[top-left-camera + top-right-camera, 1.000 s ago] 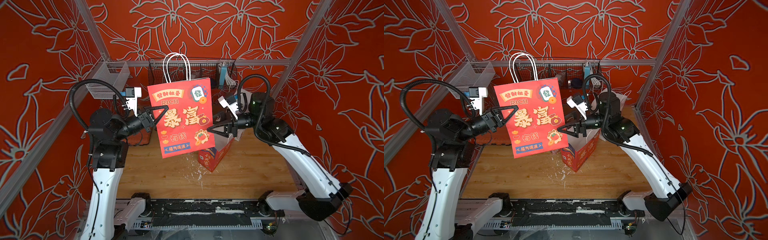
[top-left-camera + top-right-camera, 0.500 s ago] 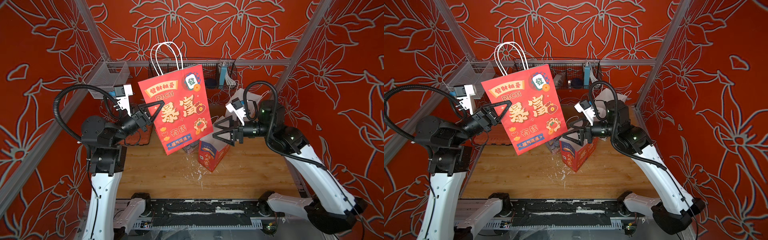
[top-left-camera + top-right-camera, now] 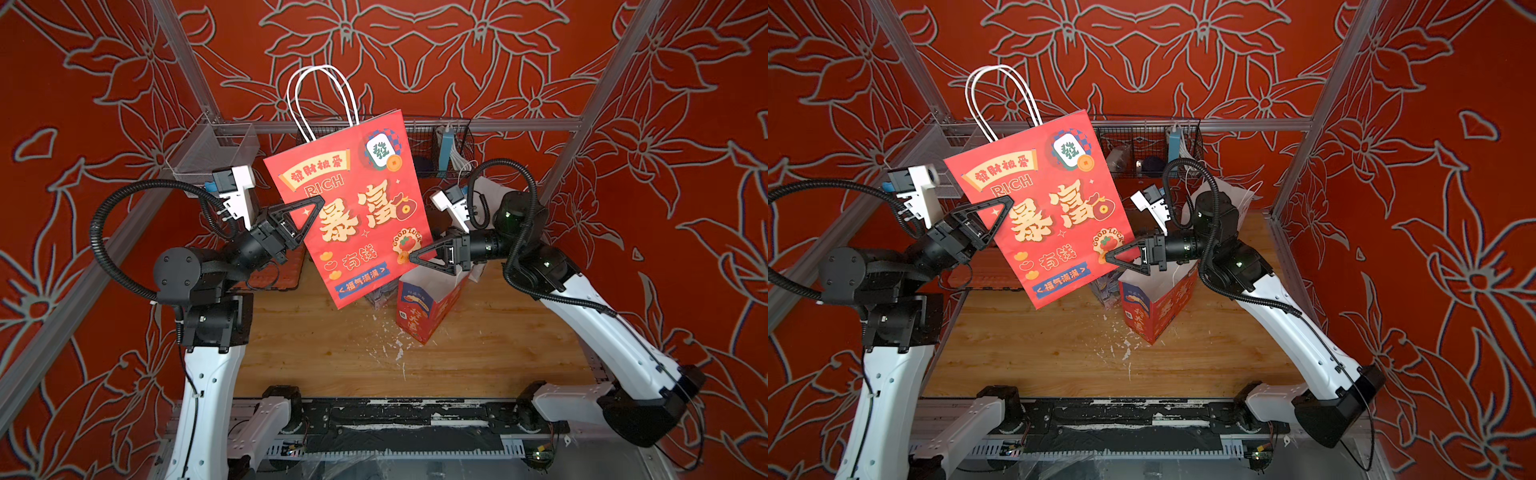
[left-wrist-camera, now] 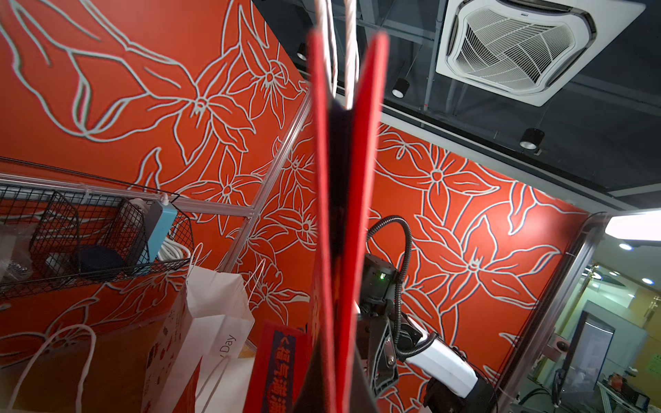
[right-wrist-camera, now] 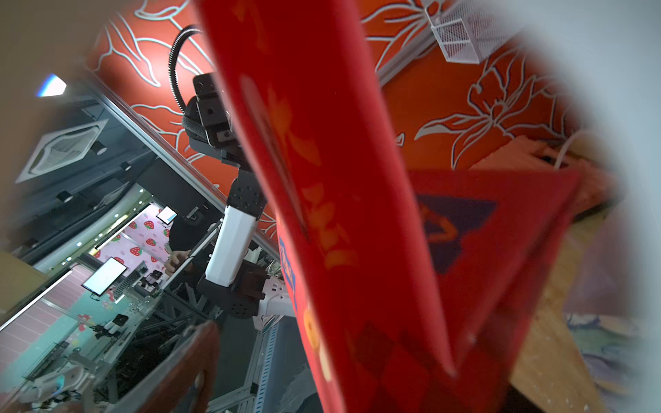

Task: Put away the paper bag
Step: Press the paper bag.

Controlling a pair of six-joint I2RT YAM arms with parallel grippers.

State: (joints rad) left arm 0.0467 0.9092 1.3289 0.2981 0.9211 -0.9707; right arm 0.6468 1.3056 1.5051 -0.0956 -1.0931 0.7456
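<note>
Moved: right gripper [image 3: 414,257], off to the side half a second ago, is back at the paper bag [image 3: 353,199].
Paper bag: aloft over the tabletop [image 3: 316,345], far middle, tilted, handles up.
Left gripper [image 3: 316,204]: clamped on its left edge.
Right fingers: spread wide astride its lower right edge.

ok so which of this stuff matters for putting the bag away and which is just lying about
For the job: big red paper bag, held clear of the table; left gripper, shut on its edge; right gripper, open at the opposite edge.
Lying about: small open bag standing on the table; white bag at the back; wire basket; mesh tray; paper scraps.
</note>
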